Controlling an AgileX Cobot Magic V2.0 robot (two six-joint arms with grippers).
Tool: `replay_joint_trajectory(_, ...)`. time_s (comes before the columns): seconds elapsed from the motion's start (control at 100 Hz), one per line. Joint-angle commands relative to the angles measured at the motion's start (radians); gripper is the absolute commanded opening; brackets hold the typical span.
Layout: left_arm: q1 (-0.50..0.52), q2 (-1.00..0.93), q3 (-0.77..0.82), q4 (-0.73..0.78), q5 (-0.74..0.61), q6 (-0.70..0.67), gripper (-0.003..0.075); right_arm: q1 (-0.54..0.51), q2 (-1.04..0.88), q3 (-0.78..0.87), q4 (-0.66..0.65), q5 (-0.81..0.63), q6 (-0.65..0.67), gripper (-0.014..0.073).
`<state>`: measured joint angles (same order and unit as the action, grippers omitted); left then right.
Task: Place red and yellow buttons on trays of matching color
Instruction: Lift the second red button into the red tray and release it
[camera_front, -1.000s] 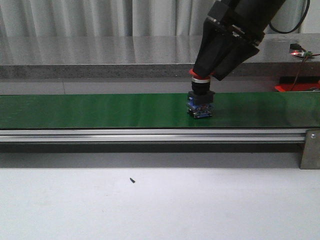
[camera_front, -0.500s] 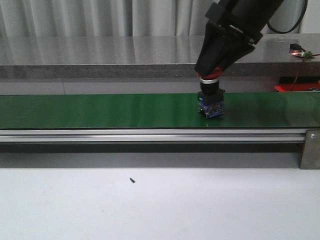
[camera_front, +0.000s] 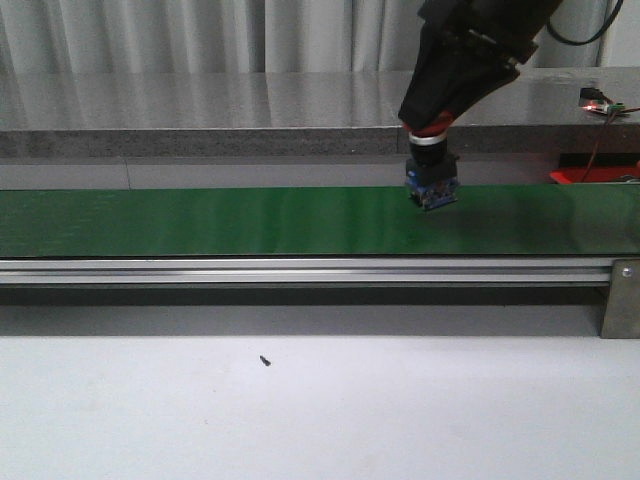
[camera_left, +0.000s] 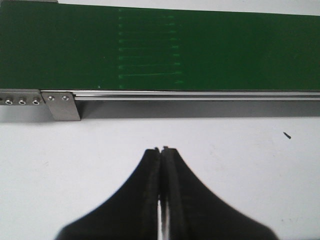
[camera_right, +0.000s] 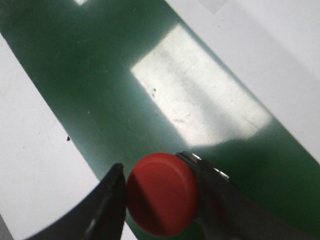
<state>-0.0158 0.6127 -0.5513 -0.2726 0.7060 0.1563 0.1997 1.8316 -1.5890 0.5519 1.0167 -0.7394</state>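
Observation:
My right gripper (camera_front: 432, 128) is shut on the red button (camera_front: 431, 170), a red cap on a black and blue body, and holds it lifted just above the green conveyor belt (camera_front: 200, 220). The right wrist view shows the red button (camera_right: 161, 194) pinched between both fingers, with the green belt (camera_right: 100, 75) below. My left gripper (camera_left: 161, 150) is shut with nothing in it, over the white table in front of the belt (camera_left: 225, 55). No yellow button shows. A red tray (camera_front: 600, 172) shows in part at the far right, behind the belt.
A metal rail (camera_front: 300, 270) runs along the belt's front edge, with a bracket (camera_front: 620, 298) at its right end. A small dark speck (camera_front: 264, 360) lies on the white table. A grey counter (camera_front: 200, 110) lies behind the belt.
My right gripper has lifted the red button off the belt and carried it up and to the right.

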Motion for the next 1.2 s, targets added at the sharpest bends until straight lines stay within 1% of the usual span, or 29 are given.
replay_joint_trajectory(0.0, -0.008, 0.001, -0.028, -0.022, -0.07, -0.003, -0.002, -0.029, -0.085, -0.027, 0.031, -0.035, 0.0, 0.0098)
replay_joint_trajectory(0.11, -0.008, 0.001, -0.028, -0.022, -0.07, -0.003, -0.002, -0.076, -0.107, -0.027, 0.031, -0.039, 0.008, 0.0098)
replay_joint_trajectory(0.24, -0.008, 0.001, -0.028, -0.022, -0.07, -0.003, -0.002, -0.152, -0.123, -0.027, 0.039, -0.042, 0.047, 0.0098)
replay_joint_trajectory(0.41, -0.008, 0.001, -0.028, -0.022, -0.07, -0.003, -0.002, -0.292, -0.123, -0.027, 0.068, -0.045, 0.102, 0.0098)
replay_joint_trajectory(0.56, -0.008, 0.001, -0.028, -0.022, -0.07, -0.003, -0.002, -0.426, -0.121, -0.027, 0.079, -0.065, 0.183, 0.0098)
replay_joint_trajectory(0.76, -0.008, 0.001, -0.028, -0.022, -0.07, -0.003, -0.002, -0.563, -0.117, -0.021, 0.081, -0.065, 0.195, 0.0098)
replay_joint_trajectory(0.95, -0.008, 0.001, -0.028, -0.022, -0.07, -0.003, -0.002, -0.628, -0.116, 0.06, 0.088, -0.156, 0.226, 0.0098)
replay_joint_trajectory(1.19, -0.008, 0.001, -0.028, -0.022, -0.07, -0.003, -0.002, -0.643, -0.085, 0.199, 0.152, -0.326, 0.226, 0.0098)
